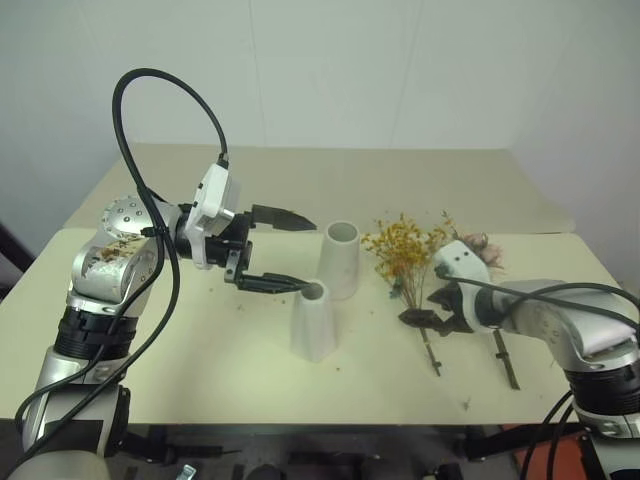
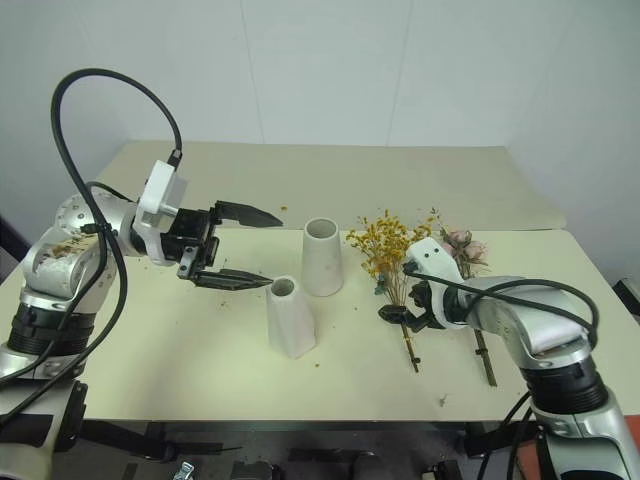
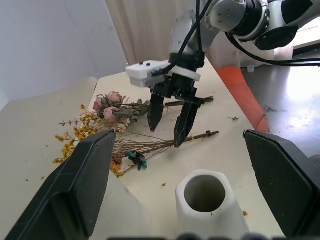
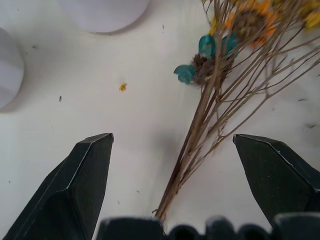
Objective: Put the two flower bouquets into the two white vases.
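Yellow bunch point(image 1: 405, 250) flat just right of worktop's middle, vases point(image 1: 318, 320) mid-worktop. Right gripper point(image 4: 172, 150) wide open over stems. Lower straight, pinch stems together. Left gripper point(image 1: 290, 250) open, empty.

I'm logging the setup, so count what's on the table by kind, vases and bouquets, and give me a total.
Vases: 2, near vase and far vase.
Bouquets: 2, yellow bouquet and pink bouquet, both lying flat.
Total: 4
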You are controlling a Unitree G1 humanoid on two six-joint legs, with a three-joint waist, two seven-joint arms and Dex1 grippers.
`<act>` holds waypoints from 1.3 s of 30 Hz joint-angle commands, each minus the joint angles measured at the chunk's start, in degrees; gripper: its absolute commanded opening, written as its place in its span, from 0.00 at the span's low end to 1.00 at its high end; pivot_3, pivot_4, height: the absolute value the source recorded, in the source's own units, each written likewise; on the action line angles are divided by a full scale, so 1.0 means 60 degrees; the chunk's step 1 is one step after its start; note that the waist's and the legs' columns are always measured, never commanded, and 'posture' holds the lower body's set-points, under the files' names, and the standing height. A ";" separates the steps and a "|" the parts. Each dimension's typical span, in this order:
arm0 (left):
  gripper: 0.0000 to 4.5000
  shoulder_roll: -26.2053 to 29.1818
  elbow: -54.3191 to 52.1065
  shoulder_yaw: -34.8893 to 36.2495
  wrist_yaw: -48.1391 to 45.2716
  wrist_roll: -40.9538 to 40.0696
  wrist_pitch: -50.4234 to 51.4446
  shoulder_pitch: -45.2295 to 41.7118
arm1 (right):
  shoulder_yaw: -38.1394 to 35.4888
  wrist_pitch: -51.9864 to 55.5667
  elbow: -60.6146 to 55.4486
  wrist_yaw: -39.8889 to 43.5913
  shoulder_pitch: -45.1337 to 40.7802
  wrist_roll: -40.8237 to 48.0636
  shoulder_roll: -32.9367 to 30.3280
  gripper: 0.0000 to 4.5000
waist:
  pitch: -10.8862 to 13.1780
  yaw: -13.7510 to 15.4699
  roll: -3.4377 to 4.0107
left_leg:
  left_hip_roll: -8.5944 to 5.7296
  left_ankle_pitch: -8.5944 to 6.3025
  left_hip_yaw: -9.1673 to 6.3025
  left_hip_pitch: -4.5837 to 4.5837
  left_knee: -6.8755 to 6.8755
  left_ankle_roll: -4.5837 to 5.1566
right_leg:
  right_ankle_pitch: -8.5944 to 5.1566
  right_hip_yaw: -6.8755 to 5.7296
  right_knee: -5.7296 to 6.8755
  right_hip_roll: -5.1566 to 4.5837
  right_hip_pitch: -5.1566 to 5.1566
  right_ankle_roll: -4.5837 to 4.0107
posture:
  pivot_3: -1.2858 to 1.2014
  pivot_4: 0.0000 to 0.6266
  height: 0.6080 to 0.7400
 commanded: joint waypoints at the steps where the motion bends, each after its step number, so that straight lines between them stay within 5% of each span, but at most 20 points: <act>1: 1.00 0.0157 -0.0393 0.0169 0.0065 -0.0013 0.0098 0.0003 | 0.0271 -0.0220 0.0360 -0.0091 -0.0435 -0.0301 0.0027 1.00 | 0.0000 0.0003 0.0000 | 0.0000 0.0000 0.0000 0.0000 0.0000 0.0000 | 0.0000 0.0000 0.0002 0.0000 -0.0001 0.0000 | 0.52 0.24 1.00; 6: 1.00 0.0222 -0.0542 0.0286 0.0185 -0.0008 0.0098 0.0162 | 0.0465 -0.0311 0.1168 -0.0241 -0.0696 -0.0626 0.0275 0.88 | 0.0000 0.0007 0.0001 | 0.0000 0.0000 0.0000 0.0000 0.0000 0.0000 | 0.0000 -0.0001 -0.0001 0.0000 0.0000 0.0000 | 0.52 0.24 1.00; 18: 1.00 0.0243 -0.0519 0.0495 0.0429 -0.0059 0.0071 0.0277 | 0.0383 -0.0308 0.1559 -0.0293 -0.0902 -0.0894 0.0338 0.00 | 0.0000 0.0003 0.0001 | 0.0000 0.0000 0.0000 -0.0003 0.0000 0.0000 | 0.0000 -0.0001 0.0000 0.0000 -0.0003 0.0000 | 0.52 0.24 1.00; 29: 1.00 0.0645 -0.0480 0.0770 0.0596 0.0041 0.0020 0.0586 | -0.1010 -0.0352 0.1151 -0.1156 -0.0882 -0.0956 0.0459 0.00 | 0.0001 0.0010 0.0002 | 0.0000 0.0000 -0.0001 -0.0004 0.0000 0.0000 | 0.0000 -0.0001 0.0000 -0.0001 -0.0004 0.0000 | 0.52 0.24 1.00; 35: 1.00 0.0876 -0.0312 0.1188 0.0703 -0.0083 0.0029 0.0698 | -0.2333 -0.2622 0.0238 -0.1737 -0.1244 -0.1249 0.0531 0.00 | 0.0003 -0.0024 0.0005 | 0.0001 0.0000 -0.0001 -0.0009 -0.0003 0.0000 | 0.0000 -0.0003 -0.0002 -0.0001 -0.0011 0.0001 | 0.52 0.24 1.00; 39: 1.00 0.0880 -0.0176 0.1328 0.0888 -0.0017 0.0013 0.0768 | -0.2843 -0.5608 0.0987 -0.2971 -0.1953 -0.1743 0.2096 0.00 | 0.0003 -0.0106 0.0006 | 0.0007 0.0000 0.0003 0.0009 -0.0008 0.0000 | 0.0001 0.0004 0.0008 0.0007 -0.0007 0.0000 | 0.52 0.24 1.00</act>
